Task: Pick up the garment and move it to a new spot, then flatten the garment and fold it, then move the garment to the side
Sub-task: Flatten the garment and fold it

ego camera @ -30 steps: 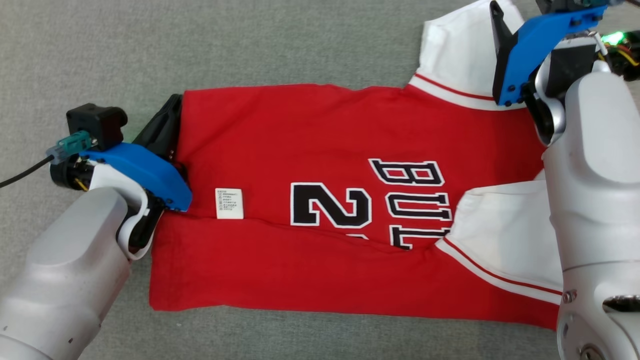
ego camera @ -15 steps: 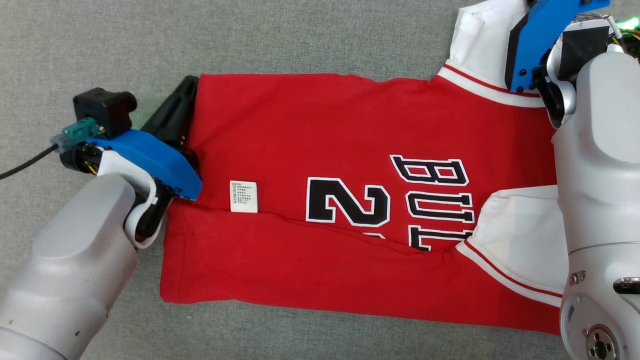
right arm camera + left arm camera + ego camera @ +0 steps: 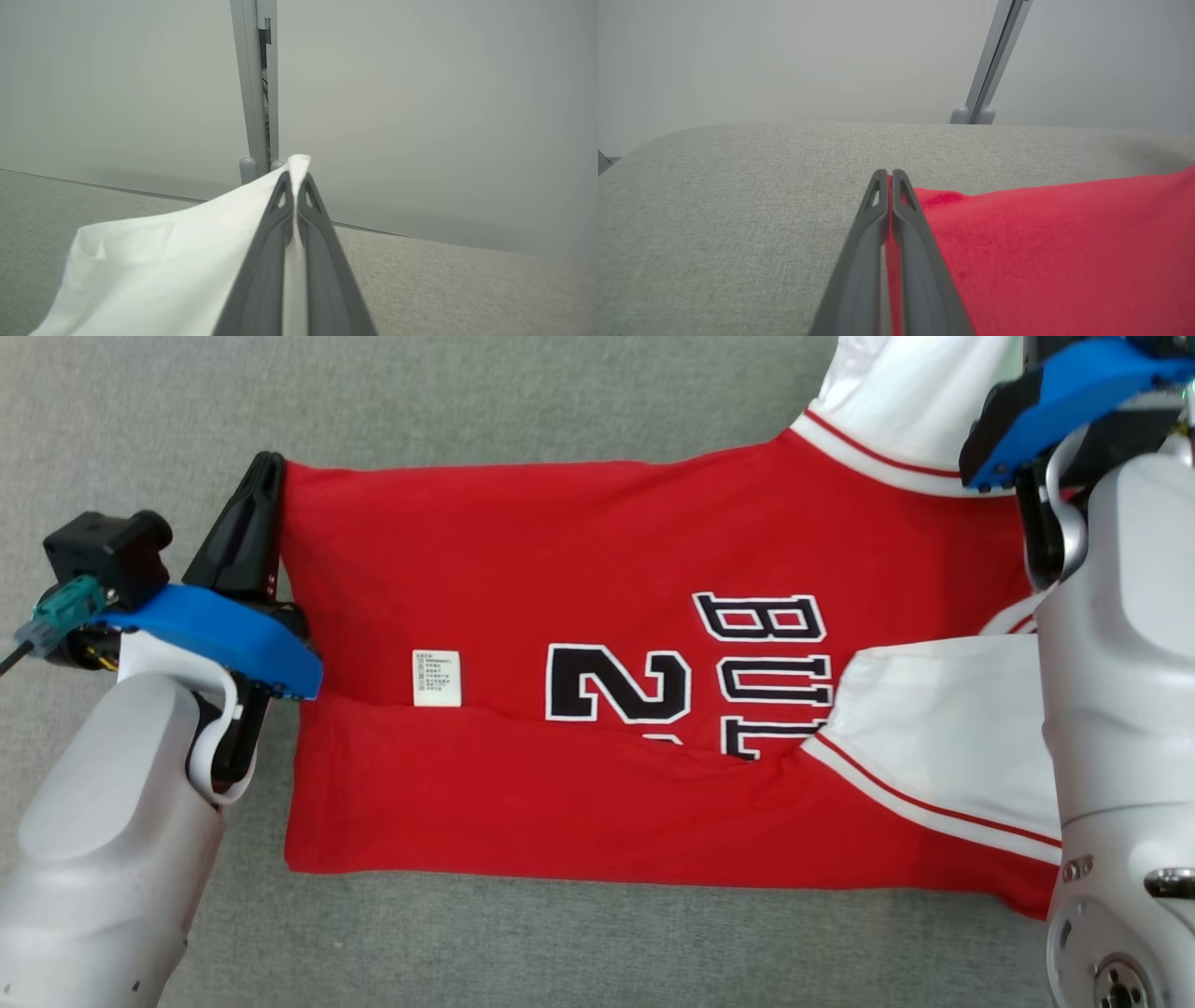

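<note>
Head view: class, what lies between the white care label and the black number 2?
Nothing but bare red cloth of the garment, as the head view shows.

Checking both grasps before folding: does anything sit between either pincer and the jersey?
Nothing visible does. The left pincer is shut directly on the jersey, at its red edge; the right pincer on its white sleeve.

1. The head view looks steeply down on the garment (image 3: 597,541);
2. the left wrist view looks low along the left gripper (image 3: 888,175), close to the red hem (image 3: 934,198);
3. the right wrist view, likewise, close to the white sleeve (image 3: 154,247); the head view shares both.
</note>
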